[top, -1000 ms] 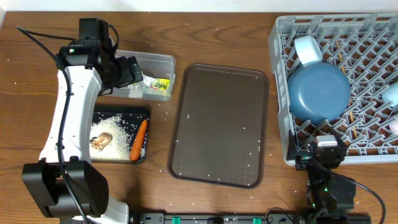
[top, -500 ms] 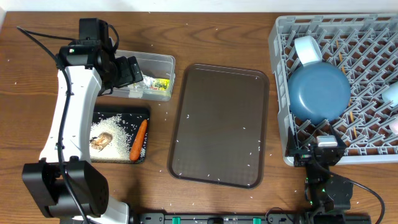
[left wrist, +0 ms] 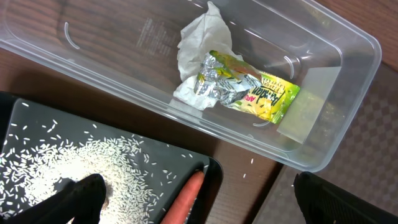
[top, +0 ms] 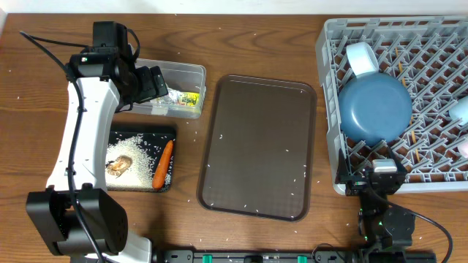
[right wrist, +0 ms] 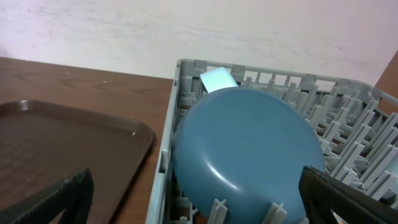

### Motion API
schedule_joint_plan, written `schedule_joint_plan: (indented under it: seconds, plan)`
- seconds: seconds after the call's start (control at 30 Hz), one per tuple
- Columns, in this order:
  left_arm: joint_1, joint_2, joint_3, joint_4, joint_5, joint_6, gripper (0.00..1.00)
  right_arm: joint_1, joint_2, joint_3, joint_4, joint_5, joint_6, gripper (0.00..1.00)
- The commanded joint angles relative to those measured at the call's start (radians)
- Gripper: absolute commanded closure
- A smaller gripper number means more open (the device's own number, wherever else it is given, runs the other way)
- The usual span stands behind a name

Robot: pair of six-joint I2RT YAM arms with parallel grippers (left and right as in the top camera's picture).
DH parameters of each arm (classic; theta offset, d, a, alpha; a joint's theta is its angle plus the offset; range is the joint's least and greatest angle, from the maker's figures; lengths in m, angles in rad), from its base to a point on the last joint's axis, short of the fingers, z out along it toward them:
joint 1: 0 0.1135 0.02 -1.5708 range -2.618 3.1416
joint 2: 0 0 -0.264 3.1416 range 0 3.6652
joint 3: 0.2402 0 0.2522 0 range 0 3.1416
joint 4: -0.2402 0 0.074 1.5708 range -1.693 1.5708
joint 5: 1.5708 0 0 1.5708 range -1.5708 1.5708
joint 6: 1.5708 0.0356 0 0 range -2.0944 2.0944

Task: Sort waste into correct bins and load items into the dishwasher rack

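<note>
Both grippers stand wide apart and grip nothing. The left gripper (top: 150,83) hangs over the clear tub (left wrist: 348,74), where the crumpled wrapper (left wrist: 249,90) lies ahead of its fingers, untouched. The carrot (left wrist: 186,198) and rice (left wrist: 62,158) lie in the black tray (left wrist: 177,160) just beside the tub. The right gripper (top: 375,177) sits at the near edge of the rack (right wrist: 186,67), with the blue plate (right wrist: 249,155) leaning just ahead. The plate hides part of the white cup (right wrist: 217,79). Two cups (top: 461,109) are cut off at the overhead view's right edge.
</note>
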Motion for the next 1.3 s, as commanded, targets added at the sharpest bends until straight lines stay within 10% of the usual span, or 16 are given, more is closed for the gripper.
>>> schedule_joint_plan:
  seconds: [0.0,0.13,0.5,0.8,1.27]
  plan:
    - [-0.011,-0.037,0.002,-0.004,-0.005,0.000,0.02,-0.008,-0.006,-0.005,0.002,-0.004,0.018,0.01]
    - [-0.050,-0.120,-0.038,-0.031,-0.122,0.037,0.02,-0.008,-0.006,-0.005,0.002,-0.004,0.018,0.01]
    - [-0.097,-0.637,-0.460,0.586,-0.151,0.222,0.02,-0.008,-0.006,-0.005,0.002,-0.004,0.018,0.01]
    - [-0.093,-1.050,-0.713,0.686,-0.151,0.346,0.02,-0.008,-0.006,-0.005,0.002,-0.004,0.018,0.01]
    - [-0.082,-1.629,-1.296,1.041,-0.151,0.296,0.02,-0.008,-0.006,-0.005,0.002,-0.004,0.018,0.01]
